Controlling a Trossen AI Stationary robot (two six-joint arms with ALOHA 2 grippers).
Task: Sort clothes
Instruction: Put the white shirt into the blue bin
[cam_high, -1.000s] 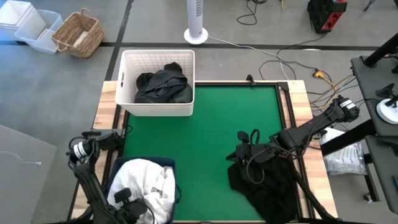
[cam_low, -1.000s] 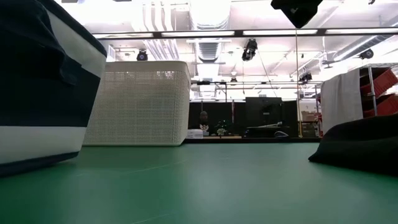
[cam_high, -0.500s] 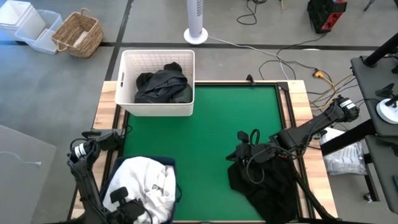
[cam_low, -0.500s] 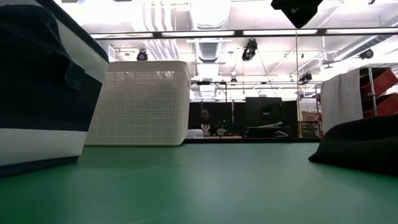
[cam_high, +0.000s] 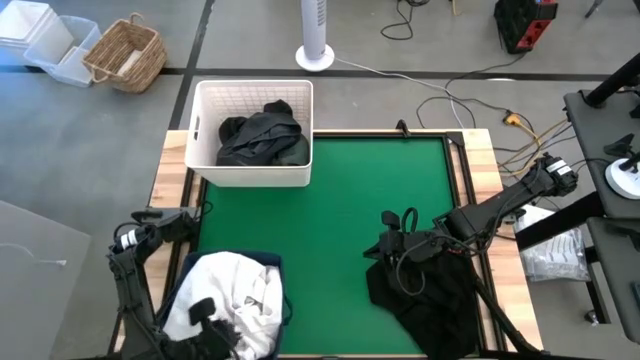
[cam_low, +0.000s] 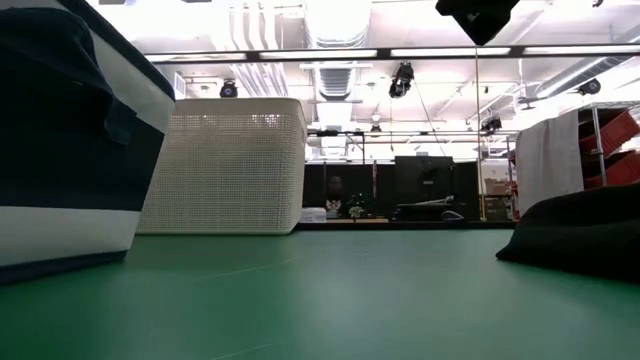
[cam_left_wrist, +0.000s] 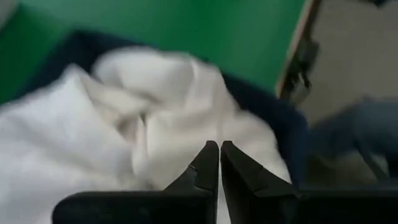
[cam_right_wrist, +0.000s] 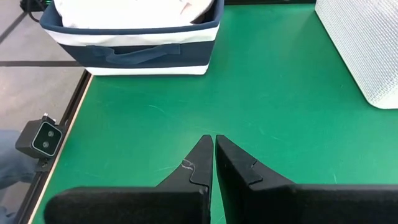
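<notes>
Crumpled white fabric garments (cam_high: 232, 290) heaped in navy blue fabric bin (cam_high: 272, 264); left gripper (cam_left_wrist: 219, 154) held above them, fingers clenched, empty. Black garments (cam_high: 262, 138) piled in white plastic lattice basket (cam_high: 254, 176). Right gripper (cam_right_wrist: 214, 147) clenched over green mat (cam_high: 330, 200), beside black fabric heap (cam_high: 425, 290).

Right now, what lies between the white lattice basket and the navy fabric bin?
Only bare green mat, per the high view.

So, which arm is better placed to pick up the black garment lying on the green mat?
Likely the right. The right gripper, shut and empty, hangs at the edge of the black garment. The left gripper, also shut, is over the white clothes in the navy bin, far across the mat.
</notes>
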